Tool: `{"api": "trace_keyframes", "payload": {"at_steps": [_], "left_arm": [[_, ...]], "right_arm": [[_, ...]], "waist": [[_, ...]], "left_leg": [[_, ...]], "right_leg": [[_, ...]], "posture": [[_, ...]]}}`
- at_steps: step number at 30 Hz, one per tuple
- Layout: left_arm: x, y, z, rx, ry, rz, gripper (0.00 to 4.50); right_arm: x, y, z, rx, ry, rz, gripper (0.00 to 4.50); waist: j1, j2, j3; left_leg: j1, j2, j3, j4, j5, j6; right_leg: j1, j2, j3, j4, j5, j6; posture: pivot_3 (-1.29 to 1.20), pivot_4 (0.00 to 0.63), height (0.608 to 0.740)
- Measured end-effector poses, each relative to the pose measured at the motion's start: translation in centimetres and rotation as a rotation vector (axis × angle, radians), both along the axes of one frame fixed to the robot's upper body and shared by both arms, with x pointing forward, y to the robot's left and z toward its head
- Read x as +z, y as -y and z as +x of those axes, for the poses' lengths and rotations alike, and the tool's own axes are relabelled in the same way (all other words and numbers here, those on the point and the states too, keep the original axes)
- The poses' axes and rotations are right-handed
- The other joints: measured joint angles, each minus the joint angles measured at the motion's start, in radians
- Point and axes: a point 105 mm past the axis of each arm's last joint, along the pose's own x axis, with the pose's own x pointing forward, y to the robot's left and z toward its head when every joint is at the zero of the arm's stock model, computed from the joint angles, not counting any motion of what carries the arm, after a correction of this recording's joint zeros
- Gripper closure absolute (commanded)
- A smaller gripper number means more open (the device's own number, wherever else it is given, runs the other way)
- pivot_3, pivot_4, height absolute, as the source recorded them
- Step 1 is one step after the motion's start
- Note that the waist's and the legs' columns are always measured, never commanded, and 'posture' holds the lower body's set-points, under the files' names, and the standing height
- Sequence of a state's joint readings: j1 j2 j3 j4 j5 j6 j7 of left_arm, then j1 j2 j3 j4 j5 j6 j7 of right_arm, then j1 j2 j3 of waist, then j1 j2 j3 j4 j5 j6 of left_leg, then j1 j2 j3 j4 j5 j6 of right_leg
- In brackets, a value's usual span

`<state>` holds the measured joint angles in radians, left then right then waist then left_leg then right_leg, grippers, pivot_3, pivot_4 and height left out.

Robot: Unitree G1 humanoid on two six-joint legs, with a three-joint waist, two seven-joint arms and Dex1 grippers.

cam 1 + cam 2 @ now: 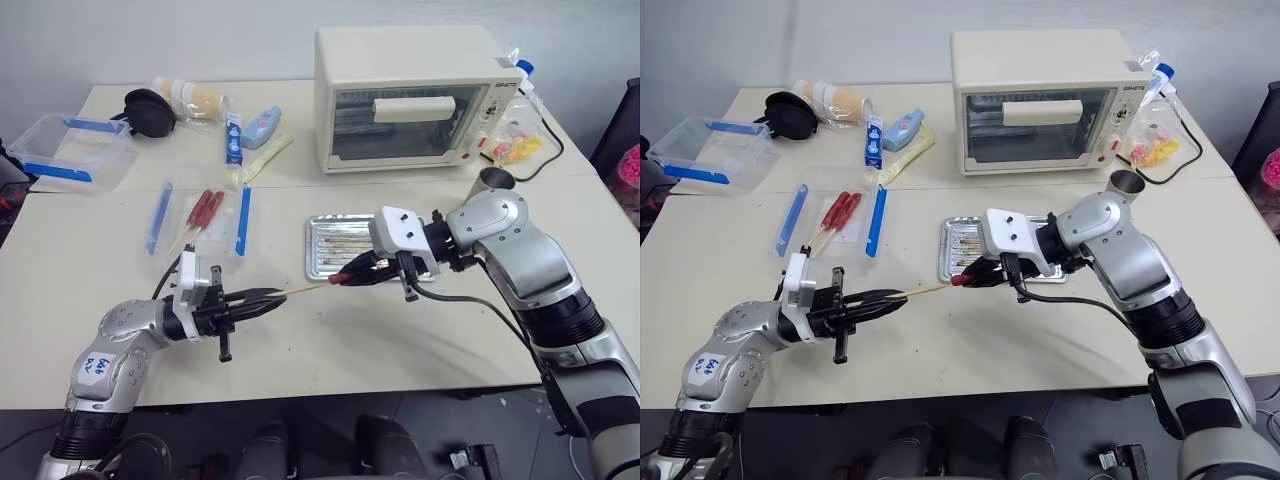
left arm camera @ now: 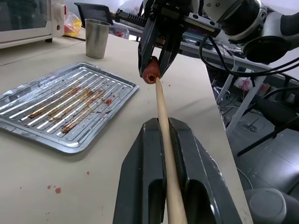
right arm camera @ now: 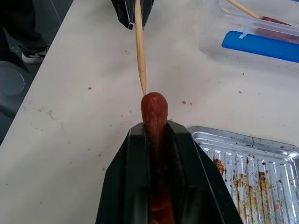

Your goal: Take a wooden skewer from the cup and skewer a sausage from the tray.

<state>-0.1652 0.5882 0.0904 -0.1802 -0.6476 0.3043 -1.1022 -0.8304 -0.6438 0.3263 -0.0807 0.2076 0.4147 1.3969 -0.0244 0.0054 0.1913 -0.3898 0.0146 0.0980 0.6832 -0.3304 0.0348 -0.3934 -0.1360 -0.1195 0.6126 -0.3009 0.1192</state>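
My left gripper (image 1: 268,297) is shut on a thin pale wooden skewer (image 1: 302,290), which points level toward my right gripper (image 1: 352,272). The right gripper is shut on a reddish-brown sausage (image 3: 154,112) whose rounded end sticks out past the fingers. The skewer's tip (image 3: 144,88) meets that end of the sausage (image 2: 150,74), above the table just in front of the tray. The silver tray (image 1: 322,240) lies behind, with brown grease stains on its ridged bottom. The grey metal cup (image 1: 495,180) stands behind my right arm, near the oven.
A cream toaster oven (image 1: 410,95) stands at the back. A clear box with blue clips (image 1: 200,215) holds red sausages on sticks, left of the tray. Another clear box (image 1: 75,150) sits far left, with bottles and packets (image 1: 250,135) behind. The table's front edge is close below both arms.
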Motion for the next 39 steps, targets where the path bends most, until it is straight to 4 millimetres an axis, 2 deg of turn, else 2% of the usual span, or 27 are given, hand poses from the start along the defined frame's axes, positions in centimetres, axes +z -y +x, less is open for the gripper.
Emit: {"api": "trace_keyframes", "payload": {"at_steps": [39], "left_arm": [[-0.65,-0.31,-0.06,0.032,-0.014,-0.009,4.5]], "right_arm": [[-0.35,0.34,-0.37,0.018,-0.03,-0.005,4.29]], "waist": [[0.0,0.0,0.0]], "left_leg": [[0.0,0.0,0.0,0.0,0.0,0.0]], "right_leg": [[0.0,0.0,0.0,0.0,0.0,0.0]], "posture": [[0.0,0.15,0.74]]}}
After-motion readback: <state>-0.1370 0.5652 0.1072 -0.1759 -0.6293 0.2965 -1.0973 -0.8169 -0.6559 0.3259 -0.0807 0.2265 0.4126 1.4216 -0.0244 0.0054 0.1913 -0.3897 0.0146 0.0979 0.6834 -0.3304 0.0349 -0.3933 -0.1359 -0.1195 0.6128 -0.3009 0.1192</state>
